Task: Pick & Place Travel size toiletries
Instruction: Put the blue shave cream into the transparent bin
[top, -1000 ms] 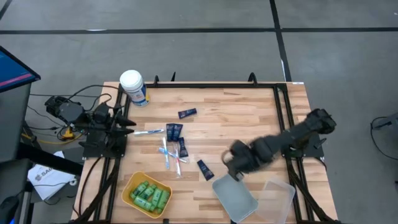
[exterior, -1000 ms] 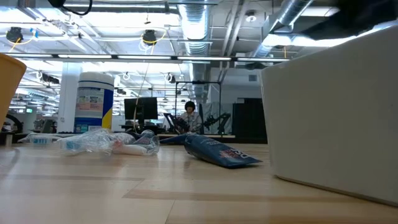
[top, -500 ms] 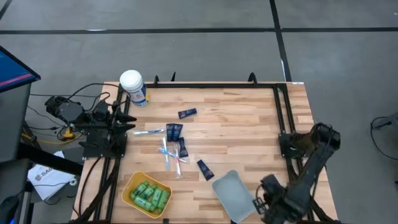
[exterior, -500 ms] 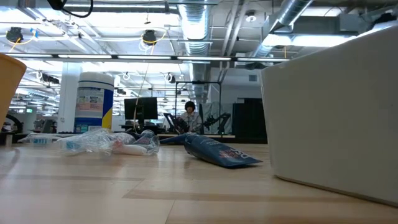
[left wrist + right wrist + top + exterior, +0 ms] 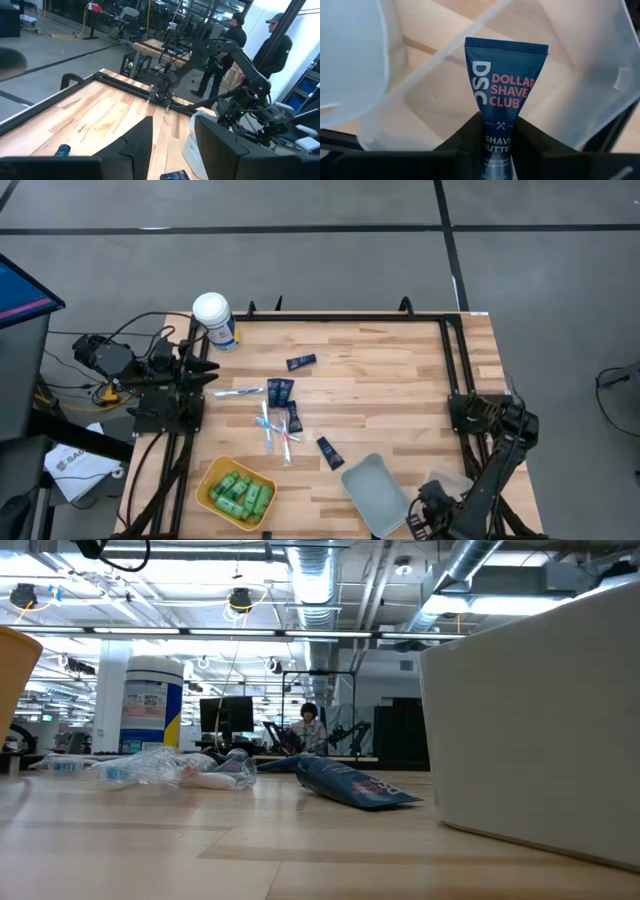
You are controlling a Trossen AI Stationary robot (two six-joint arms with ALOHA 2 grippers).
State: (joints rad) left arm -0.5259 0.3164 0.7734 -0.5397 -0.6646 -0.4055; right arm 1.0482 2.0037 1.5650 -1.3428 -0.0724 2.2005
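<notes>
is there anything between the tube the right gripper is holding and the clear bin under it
Nothing visible. The right gripper is shut on the navy tube, which hangs over the open clear bin. Only the bin's bare translucent bottom shows behind the tube in the right wrist view; the grey-blue bin stands beside it.

Even, bright overhead light, soft faint shadows on the table (image 5: 380,370), ceiling lamps (image 5: 240,602) glaring in the low view, near white bin (image 5: 540,720) blurred there, right wrist close-up soft and pale at edges
</notes>
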